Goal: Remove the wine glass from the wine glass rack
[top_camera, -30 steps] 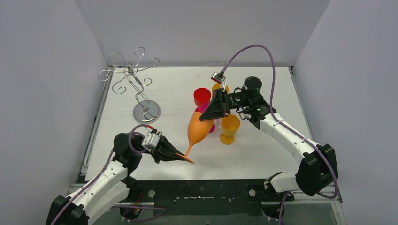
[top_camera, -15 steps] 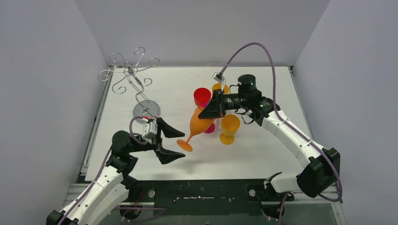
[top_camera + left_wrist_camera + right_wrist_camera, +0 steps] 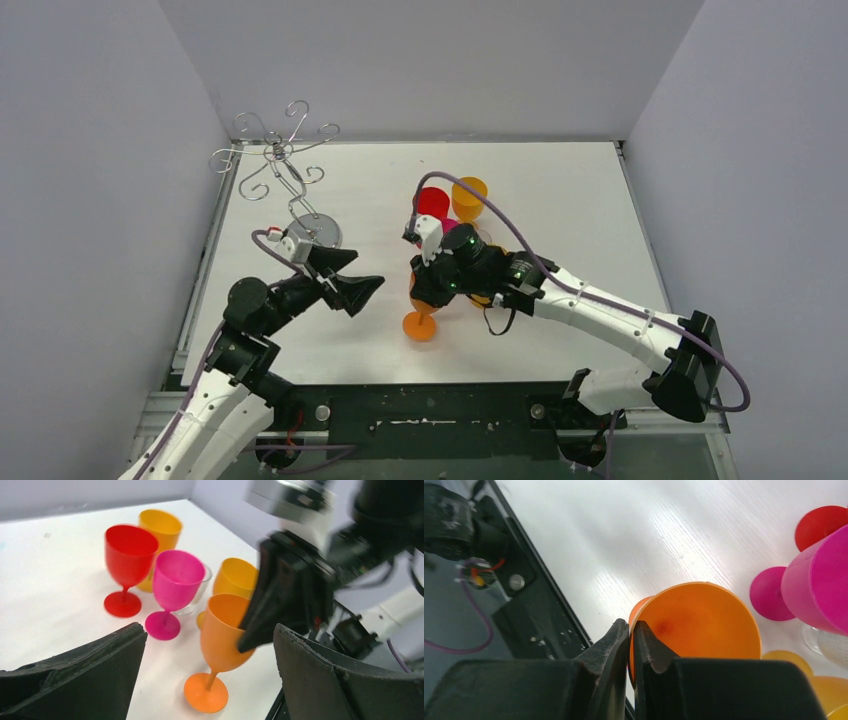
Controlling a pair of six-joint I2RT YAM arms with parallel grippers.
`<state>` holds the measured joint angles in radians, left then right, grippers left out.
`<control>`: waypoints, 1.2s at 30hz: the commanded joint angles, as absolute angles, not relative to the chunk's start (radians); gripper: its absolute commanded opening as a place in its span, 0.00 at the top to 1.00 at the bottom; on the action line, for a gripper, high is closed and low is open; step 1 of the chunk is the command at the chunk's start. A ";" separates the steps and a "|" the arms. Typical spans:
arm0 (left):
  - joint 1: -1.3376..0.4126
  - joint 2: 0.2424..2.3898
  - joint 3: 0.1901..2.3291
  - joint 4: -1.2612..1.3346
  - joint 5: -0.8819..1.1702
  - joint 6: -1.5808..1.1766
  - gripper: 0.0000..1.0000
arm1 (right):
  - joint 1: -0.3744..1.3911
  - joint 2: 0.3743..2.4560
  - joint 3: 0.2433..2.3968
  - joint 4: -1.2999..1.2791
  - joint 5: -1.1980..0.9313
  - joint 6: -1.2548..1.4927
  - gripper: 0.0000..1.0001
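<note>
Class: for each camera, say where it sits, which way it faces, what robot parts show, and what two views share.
Top: above and behind the arms, looking down on the table; both show.
Left wrist: left arm, facing the glasses; the open left end effector shows.
Right wrist: right arm, looking down; the right end effector grips the orange glass.
Shared: the orange glass, both wrist views.
</note>
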<state>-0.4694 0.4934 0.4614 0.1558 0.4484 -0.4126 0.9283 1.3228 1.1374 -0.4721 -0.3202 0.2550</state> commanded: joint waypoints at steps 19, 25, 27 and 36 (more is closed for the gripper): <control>-0.460 0.668 0.709 -0.206 0.108 -0.484 0.03 | 1.058 1.310 1.018 -0.336 0.199 0.155 0.83; -0.460 0.689 0.761 -0.251 0.113 -0.467 0.03 | 1.045 1.311 1.052 -0.366 0.189 0.163 0.79; -0.460 0.695 0.774 -0.261 0.125 -0.463 0.03 | 1.043 1.312 1.081 -0.393 0.189 0.168 0.73; -0.461 0.738 0.838 -0.298 0.134 -0.459 0.03 | 1.040 1.224 1.164 -0.400 0.181 0.207 0.37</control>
